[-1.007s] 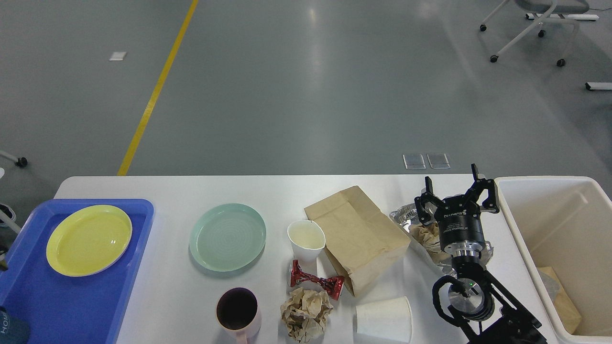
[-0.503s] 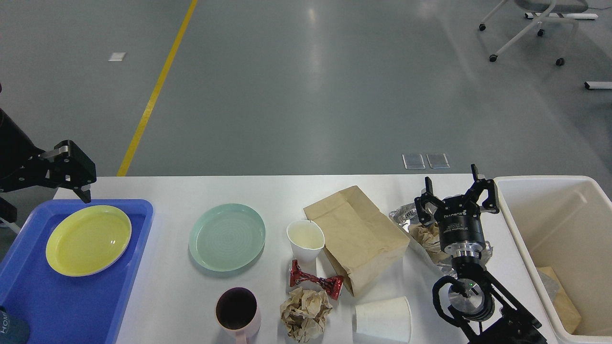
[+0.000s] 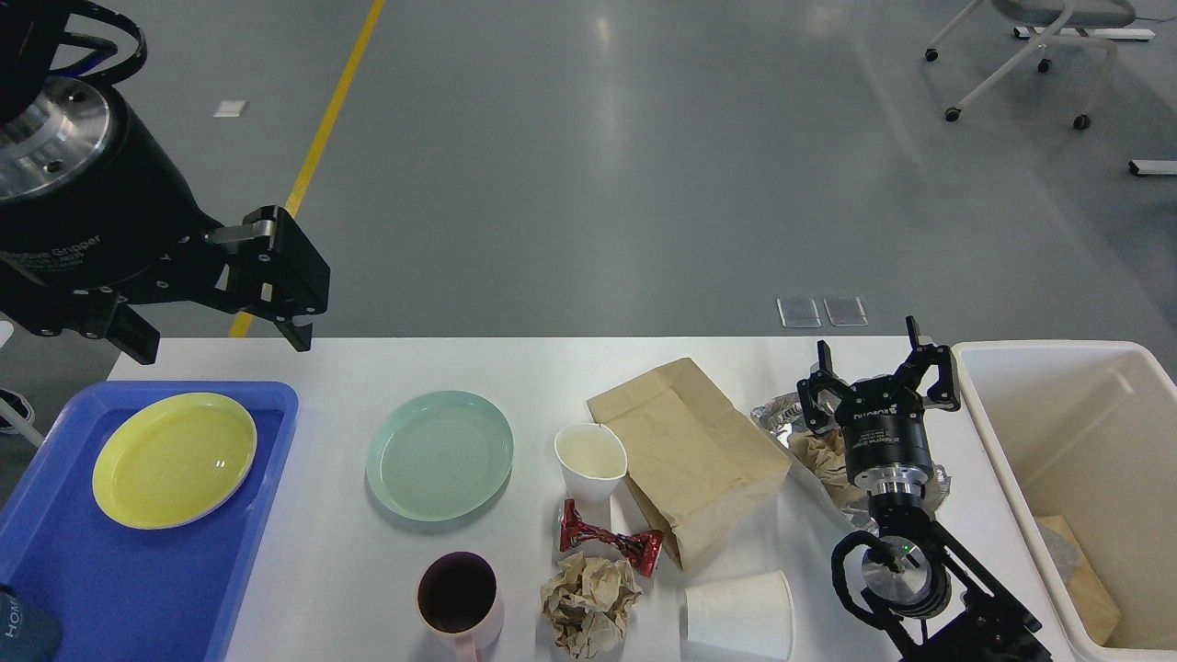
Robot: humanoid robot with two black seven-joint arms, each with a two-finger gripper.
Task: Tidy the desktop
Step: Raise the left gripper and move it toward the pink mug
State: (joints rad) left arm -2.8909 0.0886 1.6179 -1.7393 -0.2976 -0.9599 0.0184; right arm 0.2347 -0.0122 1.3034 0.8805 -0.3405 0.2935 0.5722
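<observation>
The white desktop (image 3: 322, 552) holds a pale green plate (image 3: 439, 455), an upright paper cup (image 3: 589, 460), a brown paper bag (image 3: 690, 455), a red wrapper (image 3: 609, 542), a crumpled brown paper ball (image 3: 588, 602), a pink mug (image 3: 457, 602), a paper cup on its side (image 3: 740, 614), and foil with crumpled paper (image 3: 814, 450). My left gripper (image 3: 221, 338) is open and empty, high above the table's far left edge. My right gripper (image 3: 869, 354) is open and empty, well above the foil.
A blue tray (image 3: 138, 588) at the left holds a yellow plate (image 3: 173, 460) and a dark object (image 3: 23, 634) at its near corner. A cream-white bin (image 3: 1002, 460) at the right holds brown paper (image 3: 1080, 575). An office chair (image 3: 1030, 37) stands far back right.
My left arm has come in from the left, risen and swung right, now large near the camera. The right arm and the table items have not moved.
</observation>
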